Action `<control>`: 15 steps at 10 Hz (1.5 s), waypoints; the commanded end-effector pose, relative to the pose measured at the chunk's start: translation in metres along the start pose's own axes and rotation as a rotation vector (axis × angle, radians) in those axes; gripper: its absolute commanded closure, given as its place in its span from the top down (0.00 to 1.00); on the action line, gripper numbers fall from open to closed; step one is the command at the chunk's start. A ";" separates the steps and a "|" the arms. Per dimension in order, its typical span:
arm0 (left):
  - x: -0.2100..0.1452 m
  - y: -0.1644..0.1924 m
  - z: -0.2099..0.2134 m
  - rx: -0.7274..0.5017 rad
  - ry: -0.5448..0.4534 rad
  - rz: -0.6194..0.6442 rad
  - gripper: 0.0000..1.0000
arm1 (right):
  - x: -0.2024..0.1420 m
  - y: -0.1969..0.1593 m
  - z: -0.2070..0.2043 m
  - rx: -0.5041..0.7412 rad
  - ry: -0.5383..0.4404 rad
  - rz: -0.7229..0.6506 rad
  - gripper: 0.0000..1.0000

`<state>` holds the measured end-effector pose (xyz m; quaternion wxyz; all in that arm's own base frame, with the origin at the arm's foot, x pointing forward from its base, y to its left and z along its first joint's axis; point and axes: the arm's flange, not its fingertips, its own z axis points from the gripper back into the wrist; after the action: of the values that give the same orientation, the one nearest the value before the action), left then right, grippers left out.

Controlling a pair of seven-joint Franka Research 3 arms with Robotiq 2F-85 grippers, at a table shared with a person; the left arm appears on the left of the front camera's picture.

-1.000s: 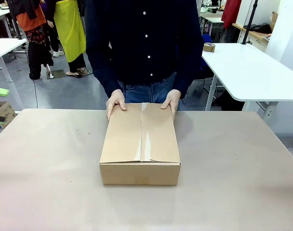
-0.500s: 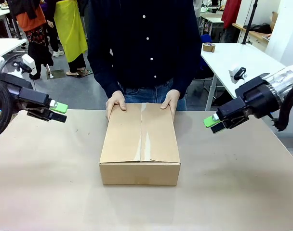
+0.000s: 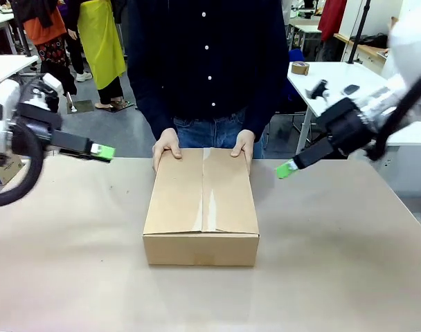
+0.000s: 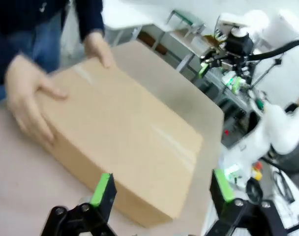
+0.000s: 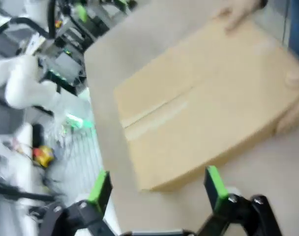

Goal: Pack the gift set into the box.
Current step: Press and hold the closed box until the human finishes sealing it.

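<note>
Box (image 3: 201,207) sits mid-table (image 3: 72,263), flaps folded shut, top seam running 12 to 6 o'clock. Person stands at 12 o'clock of the box, one hand (image 3: 167,146) on its 11 o'clock top corner and other hand (image 3: 244,145) on the 1 o'clock corner, both touching the cardboard. Left gripper (image 3: 103,151) hangs in the air at about 10 o'clock of the box, well apart from it, tips pointing toward 3 o'clock. Right gripper (image 3: 287,169) hangs at about 2 o'clock of the box, near the other hand but apart from it, tips angled down toward 8 o'clock. Left wrist view: left pads (image 4: 103,189) spread wide apart, box lying ahead of them. Right wrist view: right pads (image 5: 213,183) also spread wide apart, box ahead. Both wrist views are blurred.
</note>
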<state>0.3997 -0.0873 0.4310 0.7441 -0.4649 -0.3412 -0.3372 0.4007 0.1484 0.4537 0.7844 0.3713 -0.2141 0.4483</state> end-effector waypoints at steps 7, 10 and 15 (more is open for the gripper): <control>-0.015 0.048 -0.073 0.115 -0.136 -0.360 1.00 | 0.020 -0.059 -0.083 0.211 -0.291 0.675 1.00; -0.041 0.063 -0.113 0.000 -0.108 -0.492 1.00 | 0.004 -0.097 -0.106 0.201 -0.425 0.710 1.00; -0.047 0.056 -0.137 -0.176 0.044 -0.642 1.00 | -0.018 -0.109 -0.158 0.089 -0.250 0.584 1.00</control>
<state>0.4406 -0.1875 0.3257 0.5694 -0.4022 -0.4393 -0.5666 0.4871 0.2115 0.2992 0.5461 0.4140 -0.3890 0.6156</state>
